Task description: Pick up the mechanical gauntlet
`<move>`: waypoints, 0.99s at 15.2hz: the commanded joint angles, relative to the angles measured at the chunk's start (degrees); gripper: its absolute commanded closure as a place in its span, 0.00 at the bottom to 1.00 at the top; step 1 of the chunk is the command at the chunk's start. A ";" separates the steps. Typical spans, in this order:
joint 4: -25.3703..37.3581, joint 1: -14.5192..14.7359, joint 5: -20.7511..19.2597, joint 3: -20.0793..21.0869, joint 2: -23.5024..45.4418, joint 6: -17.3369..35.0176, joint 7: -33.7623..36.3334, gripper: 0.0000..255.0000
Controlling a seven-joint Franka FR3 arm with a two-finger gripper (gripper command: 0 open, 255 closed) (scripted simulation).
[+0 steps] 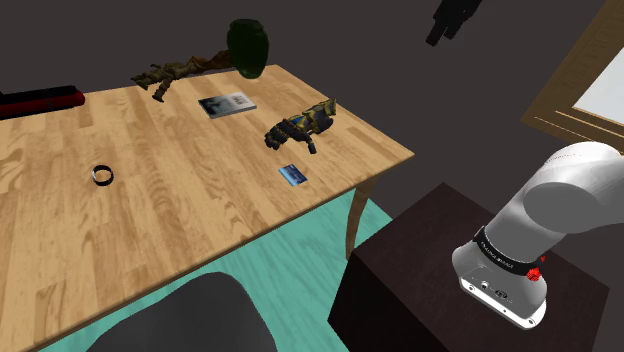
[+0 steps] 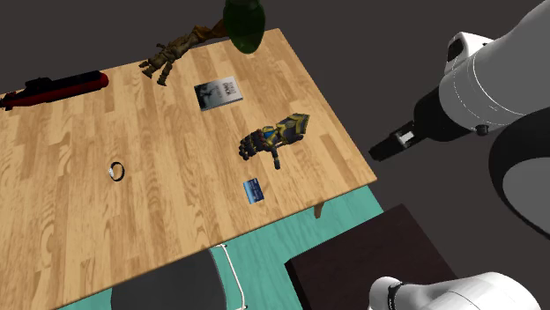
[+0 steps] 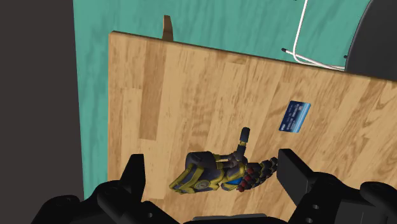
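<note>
The mechanical gauntlet (image 1: 300, 127) (image 2: 275, 137) is dark metal with gold plates and lies on the wooden table (image 1: 150, 220) near its corner closest to the stand. My gripper (image 1: 452, 20) (image 2: 389, 145) hangs well above that corner, apart from the gauntlet. In the wrist view the gauntlet (image 3: 219, 172) lies far below, in line with the gap between the two black fingers (image 3: 137, 178). The gripper (image 3: 213, 163) is open and holds nothing.
A blue card (image 1: 292, 174) (image 3: 296, 116) lies close to the gauntlet and a booklet (image 1: 226, 104) lies farther back. A green vase (image 1: 247, 45), a camouflage-coloured object (image 1: 170, 74), a red and black object (image 2: 53, 88) and a ring (image 1: 103, 175) also sit on the table. A dark chair (image 1: 190, 320) stands on the teal rug (image 2: 264, 255).
</note>
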 commanded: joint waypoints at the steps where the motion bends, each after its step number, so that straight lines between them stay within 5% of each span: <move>1: 0.00 0.00 0.00 0.00 0.00 0.00 0.00 0.00; 15: -8.90 -0.16 3.93 8.69 17.07 26.27 12.55 0.00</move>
